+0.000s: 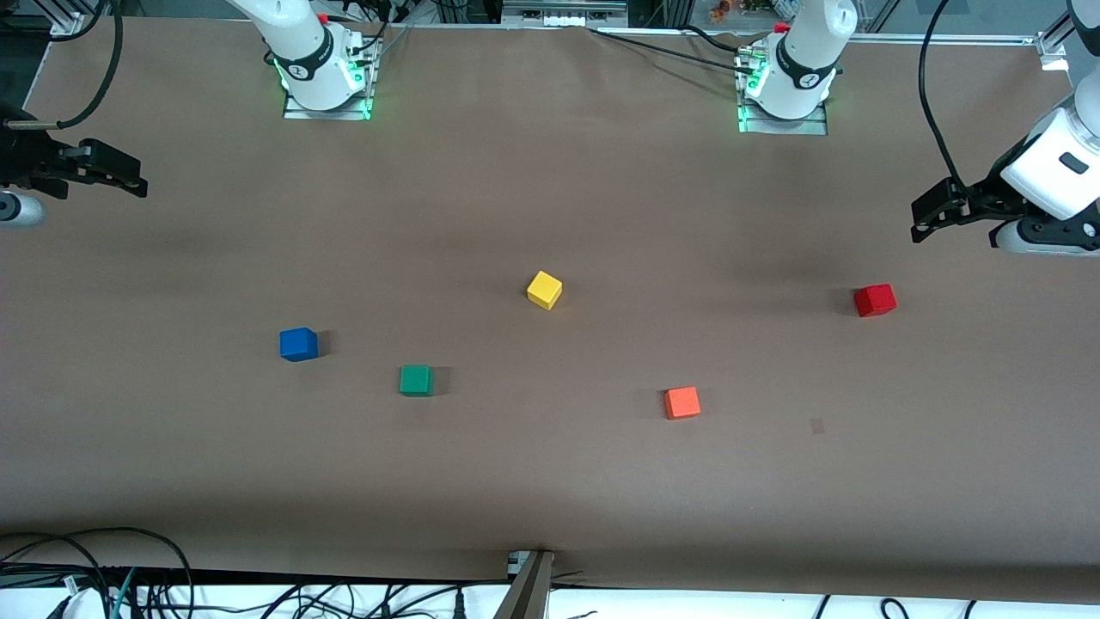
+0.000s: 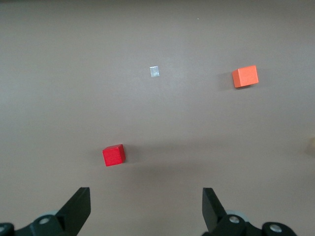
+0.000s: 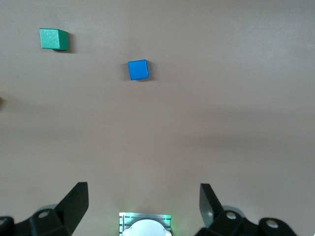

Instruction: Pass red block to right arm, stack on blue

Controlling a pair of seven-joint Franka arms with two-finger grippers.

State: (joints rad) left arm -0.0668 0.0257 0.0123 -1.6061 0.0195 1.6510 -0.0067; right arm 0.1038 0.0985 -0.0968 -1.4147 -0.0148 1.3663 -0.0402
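Red block (image 1: pixel 875 300) sits alone on the worktop (image 1: pixel 550 481) at about three o'clock from the yellow cube (image 1: pixel 544 290); blue block (image 1: pixel 298 344) lies near eight o'clock. Left end effector (image 1: pixel 921 225) hangs wide apart above the red block's end, right end effector (image 1: pixel 137 183) wide at the other end.

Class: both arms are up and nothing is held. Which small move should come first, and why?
Probably lower the left claw, open, onto the red block: it lies untouched at that arm's end, away from the blue block. The right claw waits open.
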